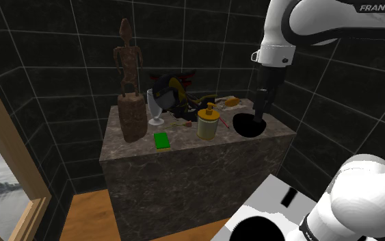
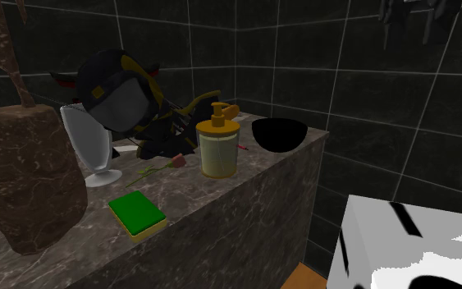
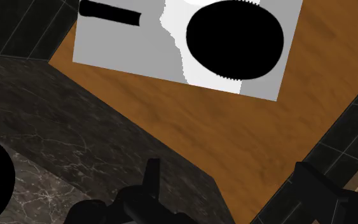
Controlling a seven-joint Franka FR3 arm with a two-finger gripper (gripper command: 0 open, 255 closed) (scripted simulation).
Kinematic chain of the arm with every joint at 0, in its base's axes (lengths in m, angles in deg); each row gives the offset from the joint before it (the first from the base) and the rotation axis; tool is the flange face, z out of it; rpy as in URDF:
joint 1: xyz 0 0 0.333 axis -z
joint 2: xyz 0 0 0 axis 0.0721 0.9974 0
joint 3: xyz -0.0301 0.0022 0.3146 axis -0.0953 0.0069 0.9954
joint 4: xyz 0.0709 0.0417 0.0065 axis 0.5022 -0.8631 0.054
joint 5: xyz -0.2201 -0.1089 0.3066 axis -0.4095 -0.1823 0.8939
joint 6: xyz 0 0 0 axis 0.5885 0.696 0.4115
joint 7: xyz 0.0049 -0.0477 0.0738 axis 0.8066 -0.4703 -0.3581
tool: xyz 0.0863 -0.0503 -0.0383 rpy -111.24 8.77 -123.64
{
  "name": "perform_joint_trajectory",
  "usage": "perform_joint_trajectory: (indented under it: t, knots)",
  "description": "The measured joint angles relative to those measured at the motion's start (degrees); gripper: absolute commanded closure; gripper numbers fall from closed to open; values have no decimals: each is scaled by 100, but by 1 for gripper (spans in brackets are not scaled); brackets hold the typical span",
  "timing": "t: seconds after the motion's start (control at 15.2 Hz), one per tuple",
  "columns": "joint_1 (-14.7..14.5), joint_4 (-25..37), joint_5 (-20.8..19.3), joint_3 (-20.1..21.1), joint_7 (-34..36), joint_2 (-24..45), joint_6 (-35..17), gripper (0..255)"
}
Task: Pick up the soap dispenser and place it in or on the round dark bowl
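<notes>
The hand (image 3: 225, 167) is wide open and holds nothing: in the wrist view its two black fingers (image 3: 152, 181) stand far apart with only the desk's corner and the wooden floor (image 3: 234, 121) between them. In the shoulder view it hangs straight down from the white arm (image 1: 300, 27) over the round dark bowl (image 1: 249, 127), which sits at the end of the dark marbled desk (image 1: 184, 171) nearest the stand (image 1: 280, 205). The soap dispenser (image 1: 208, 123) stands upright on the desk, just beside the bowl but apart from it, and well clear of the hand. It has a pale yellow, squat cylindrical body and an amber pump top with a short spout. A small red flower (image 2: 171, 163) lies on the desk just beside its foot. On its other side stand a clear goblet (image 1: 155, 108) and a dark toy figure (image 1: 174, 92), with a green sponge (image 1: 161, 140) lying near the front edge and a tall brown carved statue (image 1: 129, 82) at the far end.
</notes>
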Motion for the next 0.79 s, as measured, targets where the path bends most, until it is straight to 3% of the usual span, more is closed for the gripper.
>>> perform_joint_trajectory:
  t: [0.13,0.79]
  knots:
    - [9,32,-23,-24,-34,79,-47,0]
    - [172,949,-353,-480,-714,2017,-1094,0]
